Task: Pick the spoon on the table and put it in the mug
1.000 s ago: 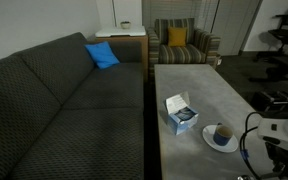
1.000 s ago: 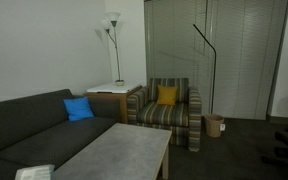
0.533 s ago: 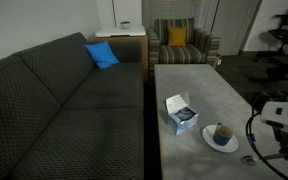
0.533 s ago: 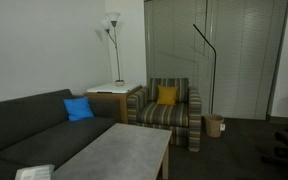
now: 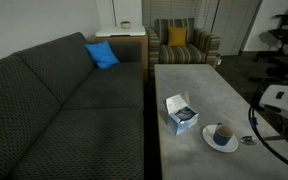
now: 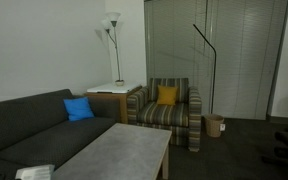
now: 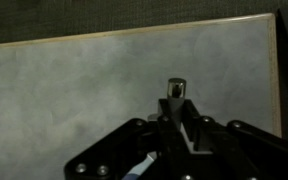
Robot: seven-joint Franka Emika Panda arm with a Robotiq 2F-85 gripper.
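In an exterior view the mug (image 5: pixel 222 132) stands on its white saucer (image 5: pixel 209 142) toward one end of the desk (image 5: pixel 189 75), with a white-and-blue box (image 5: pixel 181 113) just beside it. A white link of the arm (image 5: pixel 281 97) shows at the frame's edge, above desk height. The hand itself is lost against the dark floor there, so its grip cannot be told from here. A tiny pale glint sits between that link and the saucer (too small to name).

In an exterior view only the far stretch of the desk (image 6: pixel 124 150) appears, with the sofa (image 6: pixel 24 125), a striped armchair (image 6: pixel 169 110) and a lamp (image 6: pixel 112 25). Neither mug, spoon nor hand is in it.

The wrist view supplies what those lack. The hand (image 7: pixel 181 112) comes in from the bottom, its fingers drawn together on a slim stem whose silvery tip pokes out just past them. I read that as the spoon (image 7: pixel 175 89), clenched and clear of the surface. Ahead of and below the hand lies bare grey top, and no mug shows here.

So the pick looks done and the carry is in hand. The next move calls for bringing the hand above the mug, lining the spoon up inside the narrow rim, lowering it without knocking the mug off the saucer, then letting go
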